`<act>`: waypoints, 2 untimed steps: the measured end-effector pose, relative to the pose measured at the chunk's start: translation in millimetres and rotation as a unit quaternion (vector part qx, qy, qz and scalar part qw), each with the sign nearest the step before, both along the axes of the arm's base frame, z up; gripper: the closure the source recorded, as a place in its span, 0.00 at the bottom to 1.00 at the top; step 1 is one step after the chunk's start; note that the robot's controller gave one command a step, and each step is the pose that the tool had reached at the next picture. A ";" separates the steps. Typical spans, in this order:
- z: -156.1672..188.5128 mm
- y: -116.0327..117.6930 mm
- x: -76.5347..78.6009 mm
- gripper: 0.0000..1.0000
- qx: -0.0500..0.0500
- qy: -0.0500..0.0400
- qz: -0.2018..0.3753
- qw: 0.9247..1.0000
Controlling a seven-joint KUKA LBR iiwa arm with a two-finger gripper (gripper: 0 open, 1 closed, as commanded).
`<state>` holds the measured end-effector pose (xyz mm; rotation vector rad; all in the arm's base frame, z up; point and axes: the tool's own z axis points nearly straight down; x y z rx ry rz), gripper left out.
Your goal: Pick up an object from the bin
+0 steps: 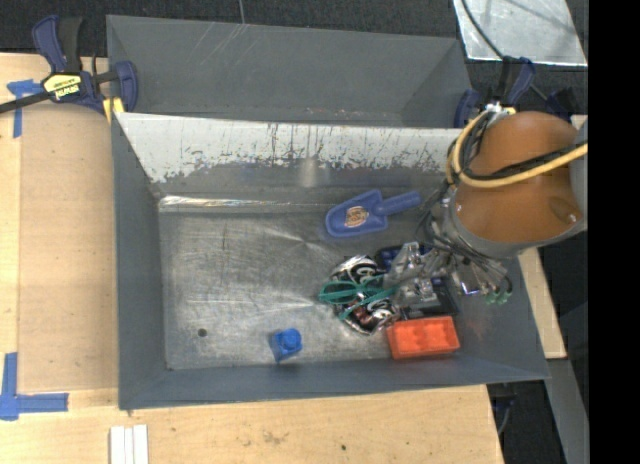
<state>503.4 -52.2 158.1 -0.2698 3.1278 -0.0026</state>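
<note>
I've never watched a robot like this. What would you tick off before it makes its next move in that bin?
1. Gripper is down inside the bin, at its right side: ok.
2. Something to pick lies close: ok, a heap of green, black and white bits lies under and beside it.
3. Target lies free of its neighbours: not ok, the heap is tangled and the red block lies close against it.
4. Other things are out of the way: ok, the blue scoop and small blue piece lie apart.
5. Anything already held: cannot tell.
</note>
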 end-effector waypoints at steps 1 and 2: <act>9.9 3.6 6.5 1.00 0.001 0.000 -0.055 0.998; 40.7 -8.3 7.5 1.00 0.001 0.000 0.059 0.998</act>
